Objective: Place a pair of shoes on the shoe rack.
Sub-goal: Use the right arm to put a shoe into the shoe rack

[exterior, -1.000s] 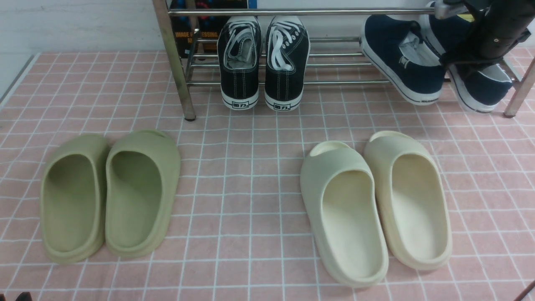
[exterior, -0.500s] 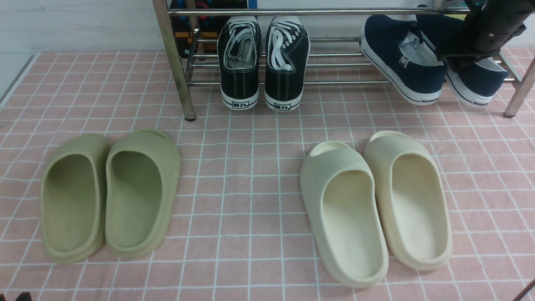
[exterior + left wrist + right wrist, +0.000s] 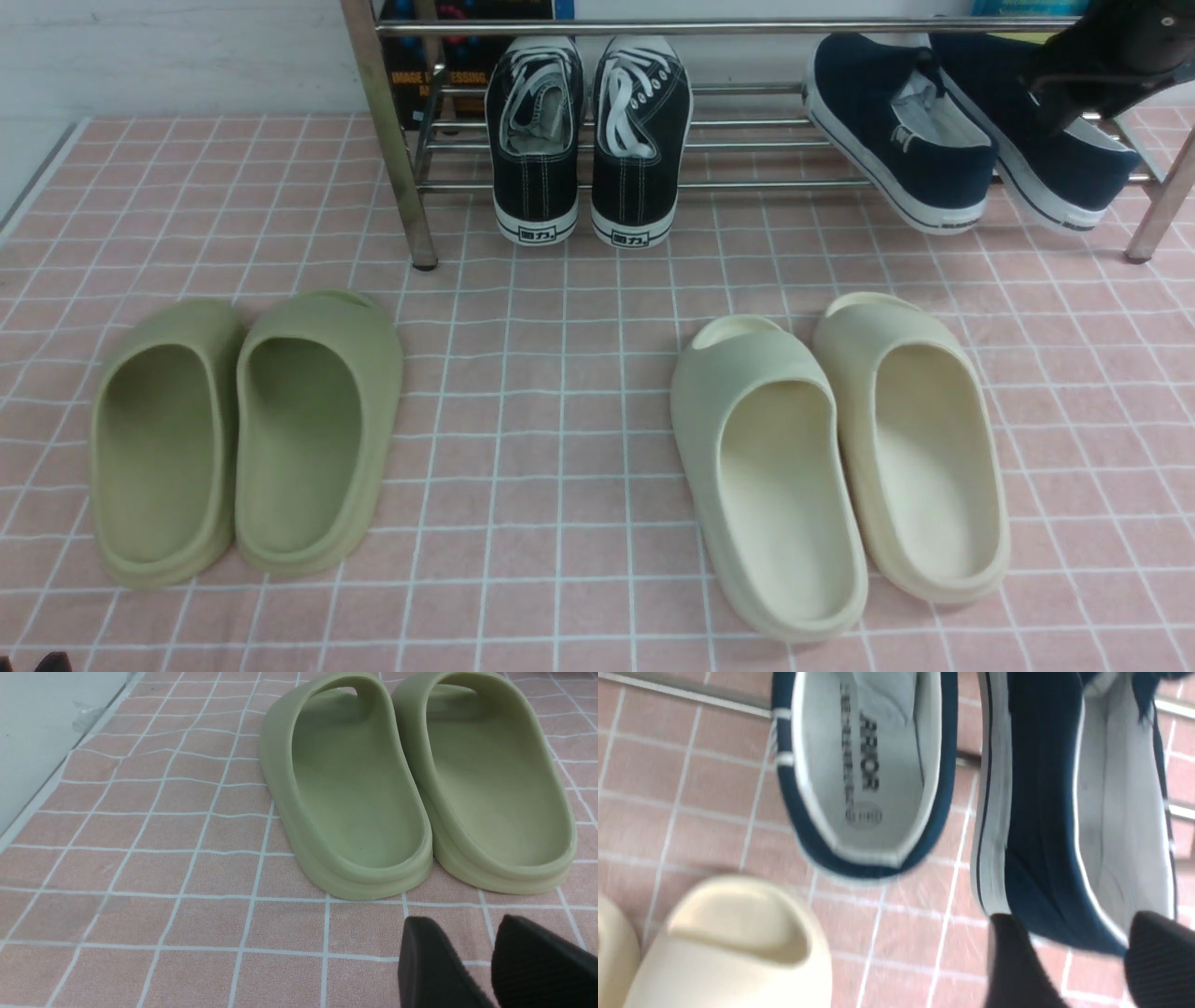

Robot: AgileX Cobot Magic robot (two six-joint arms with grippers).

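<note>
Navy shoes [image 3: 943,173] lie side by side at the right end of the rack [image 3: 653,26]. They rest on its lower bars, both tilted, toes in and heels hanging out over the front bar. Our right pincer [image 3: 1076,921] hovers by the heel of the right-hand shoe, fingers spread, pinching nothing. We judge the step to be backing off. We should lift clear of the heel first, since a snagged finger could tip that shoe onto the tabletop [image 3: 560,373]. Black sneakers [image 3: 588,140] sit further left on the rack. Green slides [image 3: 243,439] and cream slides [image 3: 840,457] lie in front. Our left pincer [image 3: 469,921] hangs near the green slides, fingers partly open, empty.
</note>
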